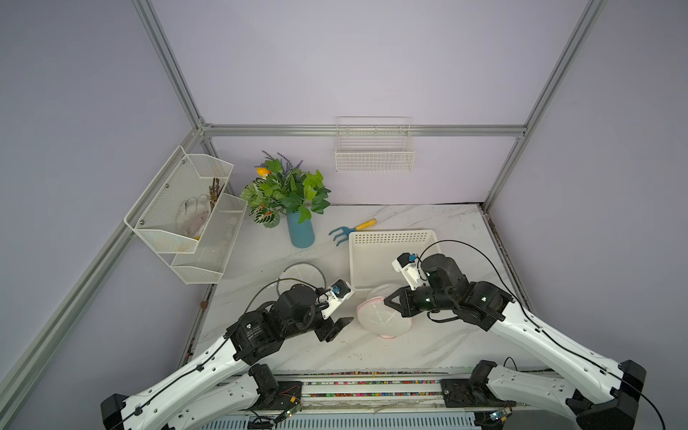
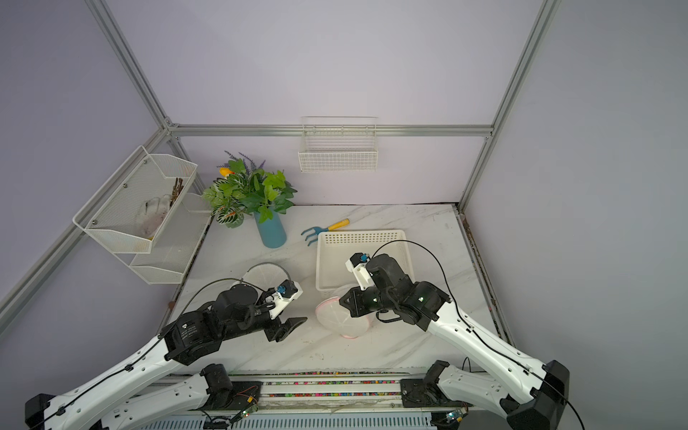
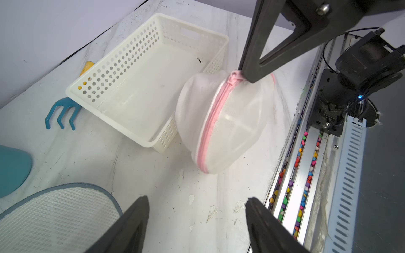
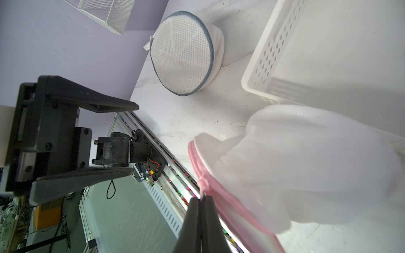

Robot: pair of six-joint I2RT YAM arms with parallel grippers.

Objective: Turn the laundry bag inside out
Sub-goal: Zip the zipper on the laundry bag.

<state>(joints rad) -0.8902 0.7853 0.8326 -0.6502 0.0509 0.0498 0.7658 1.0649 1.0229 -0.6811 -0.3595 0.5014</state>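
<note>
The laundry bag (image 1: 379, 318) (image 2: 344, 320) is a rounded white mesh pouch with a pink zipper (image 3: 210, 118). It hangs over the marble table, by the near end of the white basket. My right gripper (image 1: 389, 299) (image 2: 341, 301) (image 4: 202, 198) is shut on the bag's pink zipper pull (image 3: 235, 75) and holds the bag up off the table. My left gripper (image 1: 340, 327) (image 2: 294, 327) (image 3: 197, 198) stands open to the left of the bag, apart from it. Only bare table shows between its fingers.
A second round mesh bag with grey trim (image 1: 301, 273) (image 4: 182, 54) lies behind my left arm. The white perforated basket (image 1: 391, 236) stands at the back right. A blue rake (image 1: 344, 232) and a blue vase with plants (image 1: 301, 232) stand farther back. Wire racks hang on the walls.
</note>
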